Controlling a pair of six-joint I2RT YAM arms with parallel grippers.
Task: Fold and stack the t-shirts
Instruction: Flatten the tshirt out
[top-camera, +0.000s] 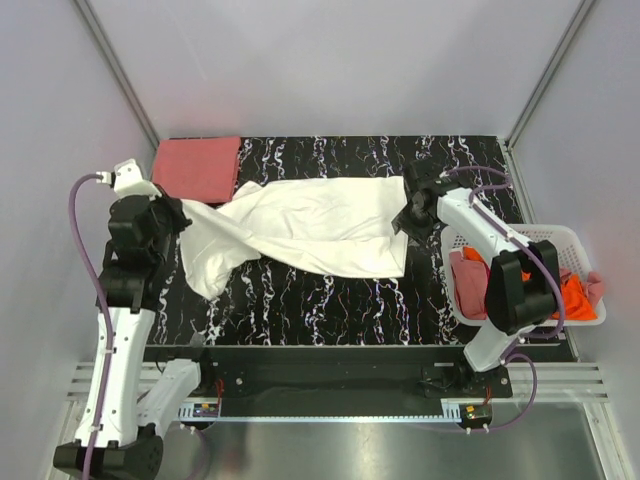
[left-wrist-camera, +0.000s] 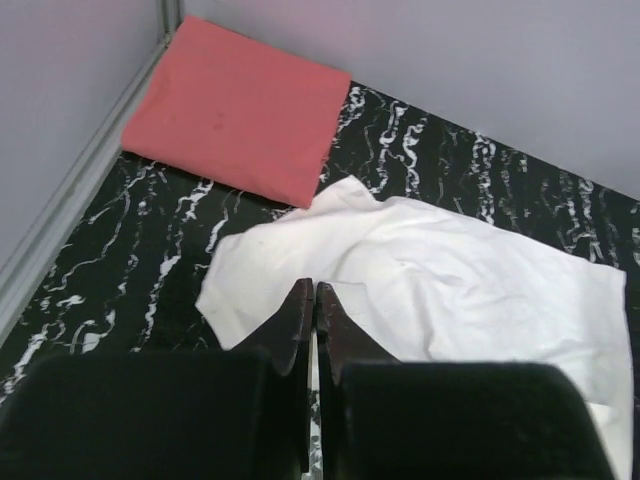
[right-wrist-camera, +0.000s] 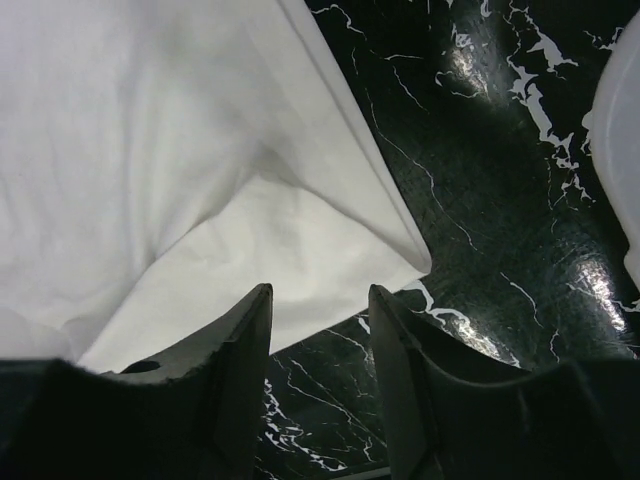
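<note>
Black table: cream shirt, salmon shirt

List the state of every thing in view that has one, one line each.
White shirt: unfolded, twisted, spread across the table.
Salmon shirt: folded flat, far left corner.
Basket: holds a crumpled pink shirt and orange shirt.
Left end effector: shut, tips at the white shirt; grip unclear.
Right end effector: open, over the white shirt's corner.

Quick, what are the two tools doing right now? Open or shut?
Left tool: shut, tips over the white t-shirt; whether it pinches cloth cannot be told.
Right tool: open, holding nothing.
</note>
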